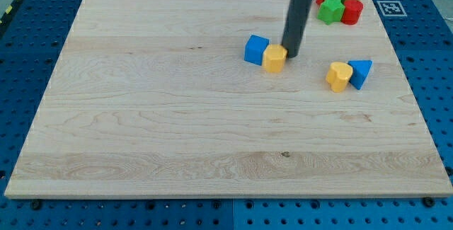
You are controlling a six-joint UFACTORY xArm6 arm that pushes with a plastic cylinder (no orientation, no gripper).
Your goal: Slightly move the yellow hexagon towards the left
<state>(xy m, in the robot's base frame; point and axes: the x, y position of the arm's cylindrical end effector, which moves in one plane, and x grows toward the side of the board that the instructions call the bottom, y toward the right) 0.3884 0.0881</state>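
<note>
On the pale, grainy wooden desk [141, 117], my tip [291, 54] touches the right side of the squat, axis-less yellow hexagon [274, 58], which abuts a blue cube [255, 49]; no claw shows.

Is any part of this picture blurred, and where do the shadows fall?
Camera view: the rod's upper end at the view's top is blurred; my tip, touching the yellow hexagon on its right, is sharp. The light is even, with only faint shadows under the blocks.
</note>
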